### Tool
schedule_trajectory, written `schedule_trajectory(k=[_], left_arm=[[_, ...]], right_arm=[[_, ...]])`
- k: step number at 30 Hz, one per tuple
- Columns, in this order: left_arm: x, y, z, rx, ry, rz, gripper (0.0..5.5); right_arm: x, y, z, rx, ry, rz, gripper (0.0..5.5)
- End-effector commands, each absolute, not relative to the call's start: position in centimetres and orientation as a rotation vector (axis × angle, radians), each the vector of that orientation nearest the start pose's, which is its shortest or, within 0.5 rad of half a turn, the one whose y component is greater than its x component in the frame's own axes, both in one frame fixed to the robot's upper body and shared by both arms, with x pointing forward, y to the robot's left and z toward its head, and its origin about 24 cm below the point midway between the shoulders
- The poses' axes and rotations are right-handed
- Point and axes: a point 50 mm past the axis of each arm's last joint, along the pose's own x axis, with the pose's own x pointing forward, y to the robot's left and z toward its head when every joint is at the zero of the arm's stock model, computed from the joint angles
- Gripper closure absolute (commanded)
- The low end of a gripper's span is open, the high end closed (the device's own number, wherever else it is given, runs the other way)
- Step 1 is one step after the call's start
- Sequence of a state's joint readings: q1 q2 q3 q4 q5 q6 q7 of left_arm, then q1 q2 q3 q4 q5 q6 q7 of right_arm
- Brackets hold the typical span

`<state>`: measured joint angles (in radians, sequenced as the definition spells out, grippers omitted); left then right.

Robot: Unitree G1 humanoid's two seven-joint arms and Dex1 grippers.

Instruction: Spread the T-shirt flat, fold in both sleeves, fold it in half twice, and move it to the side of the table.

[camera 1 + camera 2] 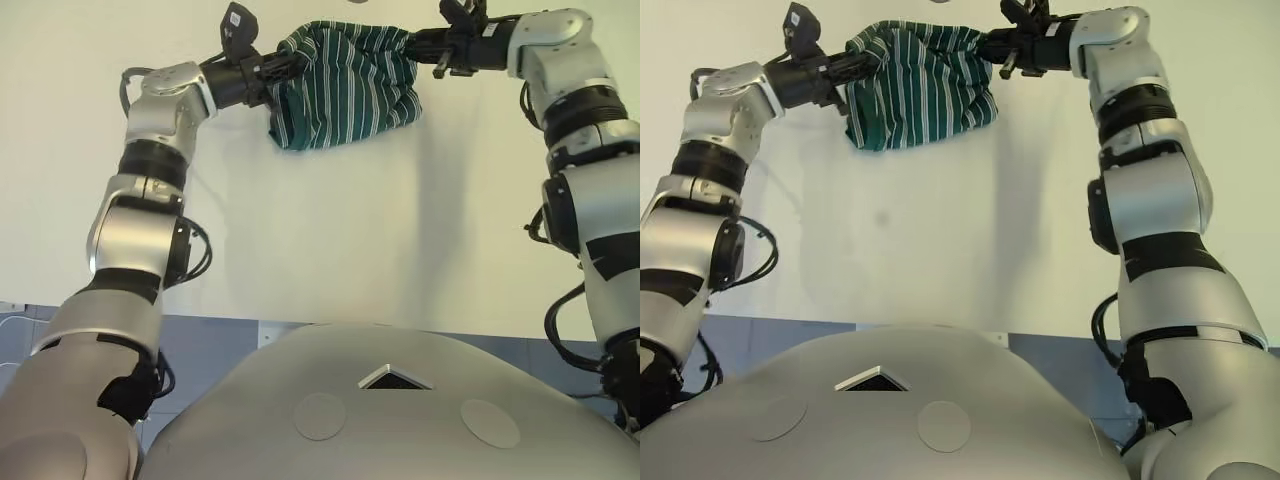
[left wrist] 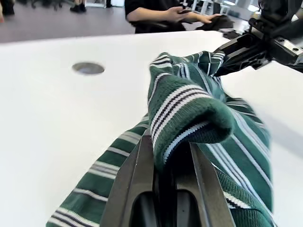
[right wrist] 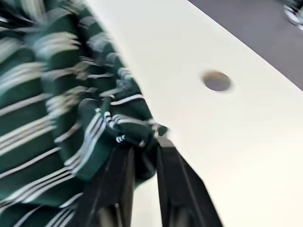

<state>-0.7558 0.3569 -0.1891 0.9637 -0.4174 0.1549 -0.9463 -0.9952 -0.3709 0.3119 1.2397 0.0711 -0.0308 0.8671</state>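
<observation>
Both arms are stretched to the top of the frame, and there's the green striped T-shirt (image 1: 345, 85), slung in a bunch between them over the white table (image 1: 330, 240), top centre! The left gripper (image 1: 288, 63), just left of the cloth, has its two fingers nearly together, pinching a thick ribbed edge of the shirt. The right gripper (image 1: 413, 42), at the cloth's upper right corner, is clamped just as narrowly on a wad of striped fabric.

The T-shirt (image 1: 345, 85) is bunched, its sleeves lost among folds; at the right gripper (image 3: 141, 153) its stripes are blurred and cut off.
</observation>
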Motion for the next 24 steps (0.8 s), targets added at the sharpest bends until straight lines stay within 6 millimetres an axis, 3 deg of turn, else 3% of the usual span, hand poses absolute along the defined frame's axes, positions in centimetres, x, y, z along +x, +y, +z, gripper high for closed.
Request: schedule_trajectory(k=[1,3,7,10,13,15,16,18,19,20,21,22,24], left_arm=[[35.9,16.6,5.1,-0.161,0.401,-0.785,4.79],[36.3,18.1,5.8,-0.261,0.339,-0.683,4.47],[36.1,22.1,7.0,-0.392,0.227,-0.509,3.78],[35.6,23.5,7.7,-0.384,0.145,-0.411,3.22],[35.5,22.5,8.6,-0.402,0.056,-0.371,2.91],[34.8,21.4,8.7,-0.388,0.024,-0.36,2.91],[34.1,21.2,8.5,-0.345,0.025,-0.35,2.91],[32.7,21.2,8.1,-0.272,0.031,-0.304,2.91],[32.1,21.4,8.1,-0.263,0.024,-0.273,2.91],[31.5,21.5,8.1,-0.263,0.016,-0.245,2.91],[31.2,21.5,8.2,-0.271,0.007,-0.219,2.91],[31.0,21.3,8.3,-0.279,0.001,-0.197,2.91],[31.0,20.9,8.5,-0.279,-0.008,-0.173,2.91]], right_arm=[[39.2,-16.9,8.7,-0.463,0.337,0.605,4.04],[39.5,-17.0,9.4,-0.437,0.225,0.541,3.66],[38.5,-13.4,9.6,-0.259,0.078,0.813,3.27],[36.4,-10.4,5.5,-0.241,0.292,1.008,3.27],[34.7,-11.3,0.7,-0.434,0.607,0.896,3.27],[34.3,-14.4,-0.5,-0.302,0.695,0.693,3.27],[34.0,-17.5,-1.1,-0.183,0.721,0.498,3.27],[31.1,-26.5,-2.5,-0.02,0.748,-0.026,3.27],[28.4,-31.2,-2.9,0.046,0.739,-0.31,3.27],[26.2,-34.4,-2.9,0.087,0.719,-0.514,3.27],[24.7,-36.5,-2.6,0.135,0.67,-0.665,3.27],[24.5,-37.4,-2.0,0.154,0.607,-0.746,3.27],[26.9,-36.7,0.0,0.171,0.443,-0.748,3.27]])
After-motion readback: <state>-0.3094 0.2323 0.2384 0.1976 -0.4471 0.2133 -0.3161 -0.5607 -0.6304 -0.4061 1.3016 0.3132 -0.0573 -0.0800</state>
